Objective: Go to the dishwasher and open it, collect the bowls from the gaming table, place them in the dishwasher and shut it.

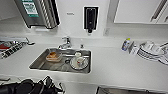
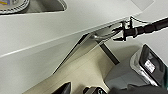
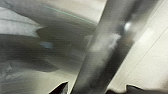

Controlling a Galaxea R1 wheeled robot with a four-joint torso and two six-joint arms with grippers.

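The head view looks down on a white countertop point(image 1: 112, 62) with a stainless sink point(image 1: 40, 63) set into it; a tap point(image 1: 65, 43) stands at the sink's back edge, and in the basin lie a tan container point(image 1: 53, 56) and a plate with a cup on it point(image 1: 79, 62), too blurred to name more closely; stacked white plates point(image 1: 150, 51) sit at the counter's right end, cut off by the frame; the left arm point(image 1: 27, 87) shows as a dark mass at the lower left, its gripper's opening impossible to judge. In the left wrist view the right gripper point(image 2: 122, 31) is at the dishwasher point(image 2: 85, 40) under the counter edge, by the bar handle point(image 2: 105, 35); the dishwasher's front is seen edge-on and mostly hidden. The right wrist view shows that handle point(image 3: 107, 50) close up and smeared, passing between two dark fingertips point(image 3: 60, 88); the gripper is closed around it.
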